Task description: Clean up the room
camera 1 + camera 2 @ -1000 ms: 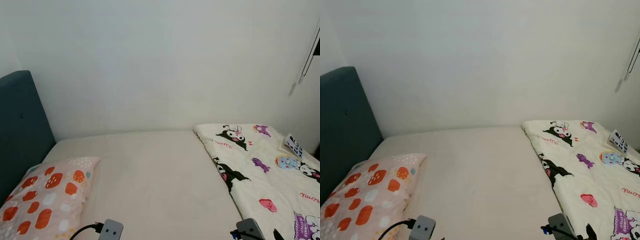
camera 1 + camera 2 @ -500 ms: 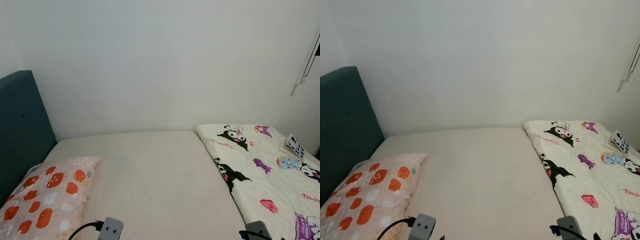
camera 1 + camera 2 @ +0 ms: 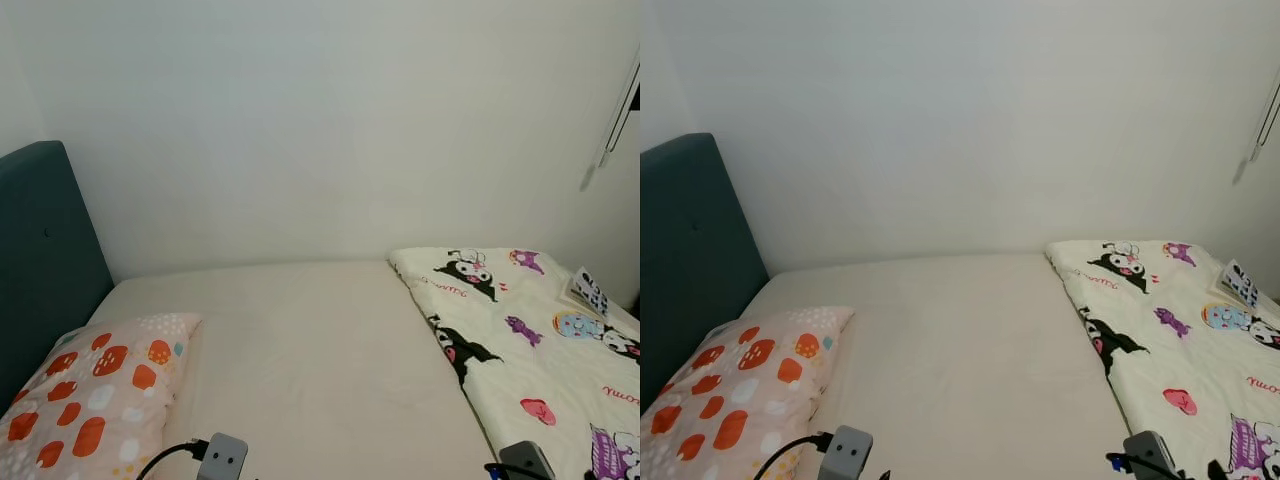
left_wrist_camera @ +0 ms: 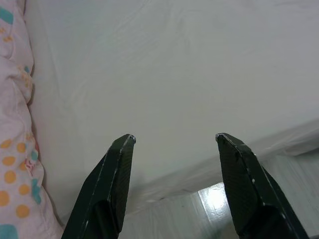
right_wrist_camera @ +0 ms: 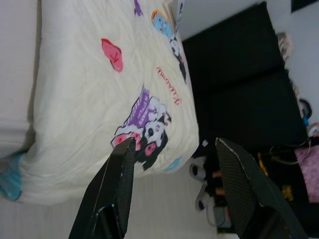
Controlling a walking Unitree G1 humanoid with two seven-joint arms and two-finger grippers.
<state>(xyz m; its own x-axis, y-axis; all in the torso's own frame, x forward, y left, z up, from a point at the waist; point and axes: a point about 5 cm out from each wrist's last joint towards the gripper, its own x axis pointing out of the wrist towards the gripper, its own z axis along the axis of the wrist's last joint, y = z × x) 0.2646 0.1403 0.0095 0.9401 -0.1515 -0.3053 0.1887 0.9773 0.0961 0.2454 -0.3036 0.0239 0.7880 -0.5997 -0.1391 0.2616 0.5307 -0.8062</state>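
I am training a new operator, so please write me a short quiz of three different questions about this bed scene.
1. True or false: the pillow lies next to the headboard.
2. Which covers the bed's right side? A) cartoon blanket B) striped towel C) grey coat
3. Fill in: the left pincer is ____ and holds nothing.

Key:
1. True.
2. A, the cartoon blanket.
3. Open; it hangs over the bare sheet. The right pincer is open too.
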